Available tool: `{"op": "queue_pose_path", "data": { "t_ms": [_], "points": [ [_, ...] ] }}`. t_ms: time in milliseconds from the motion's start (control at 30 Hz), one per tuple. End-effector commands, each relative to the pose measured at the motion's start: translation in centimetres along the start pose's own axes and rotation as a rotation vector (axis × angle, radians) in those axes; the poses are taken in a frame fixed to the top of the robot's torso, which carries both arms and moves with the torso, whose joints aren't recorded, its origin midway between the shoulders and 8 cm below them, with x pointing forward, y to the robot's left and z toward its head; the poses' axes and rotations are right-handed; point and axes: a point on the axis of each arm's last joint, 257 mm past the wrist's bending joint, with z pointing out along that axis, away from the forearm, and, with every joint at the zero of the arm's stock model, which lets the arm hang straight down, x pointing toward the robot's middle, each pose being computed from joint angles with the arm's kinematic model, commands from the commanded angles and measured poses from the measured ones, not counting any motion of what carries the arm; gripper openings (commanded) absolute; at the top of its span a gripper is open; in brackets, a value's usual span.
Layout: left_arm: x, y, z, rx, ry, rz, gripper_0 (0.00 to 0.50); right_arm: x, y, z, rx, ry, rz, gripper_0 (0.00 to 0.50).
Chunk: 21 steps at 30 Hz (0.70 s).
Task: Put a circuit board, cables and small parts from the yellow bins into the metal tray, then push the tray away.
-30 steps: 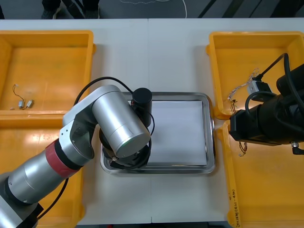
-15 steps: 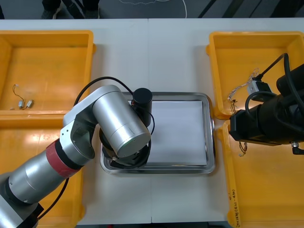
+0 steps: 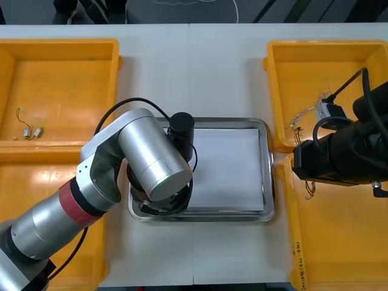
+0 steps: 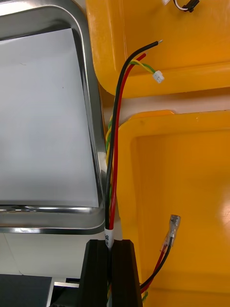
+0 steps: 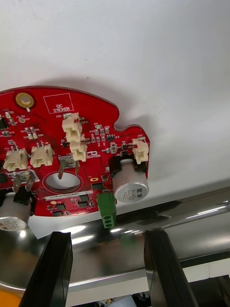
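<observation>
A round red circuit board (image 5: 72, 153) lies on the white inside of the metal tray (image 5: 191, 216), near its shiny rim. My left gripper (image 5: 106, 235) is open just short of the board's green connector, with nothing between its fingers (image 5: 55, 268). In the front view the left arm (image 3: 151, 163) covers the left part of the tray (image 3: 267, 182) and hides the board. My right gripper (image 4: 112, 259) is shut on a bundle of black, red and yellow cables (image 4: 117, 144). The bundle runs out over the gap between the two right bins, beside the tray's rim (image 4: 91, 96).
The far left yellow bin (image 3: 60, 66) holds small metal parts (image 3: 27, 130) with thin wires. More cables (image 3: 315, 112) lie in the far right bin (image 3: 327, 60). Another cable end (image 4: 170, 240) rests in the near right bin (image 4: 191, 182). The right arm (image 3: 339, 157) hangs over both right bins.
The left gripper has gone from shut to open by the circuit board. In the front view neither arm has shifted.
</observation>
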Motion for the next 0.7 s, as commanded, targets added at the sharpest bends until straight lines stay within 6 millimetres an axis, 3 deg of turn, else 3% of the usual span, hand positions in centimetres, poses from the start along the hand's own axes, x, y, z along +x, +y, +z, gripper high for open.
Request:
{"op": "queue_pose_path", "data": {
  "t_ms": [33, 133, 333, 700],
  "points": [
    [-1.9, -2.3, -2.8, 0.039, -0.089, 0.080, 0.445, -0.1, 0.3, -0.3, 0.001, -0.005, -0.020, 0.000],
    [-2.7, -2.6, -4.2, 0.062, -0.136, 0.082, 0.445, -0.1, 0.3, -0.3, 0.001, -0.005, -0.023, 0.000],
    [-4.1, -1.9, -7.6, 0.094, -0.242, 0.076, 0.498, 0.0, 0.4, -0.3, -0.004, -0.002, -0.025, 0.000],
    [-4.8, 2.2, -11.6, 0.091, -0.380, 0.019, 0.500, 0.2, 0.5, -0.3, -0.009, 0.005, -0.031, 0.000]
  ]
}}
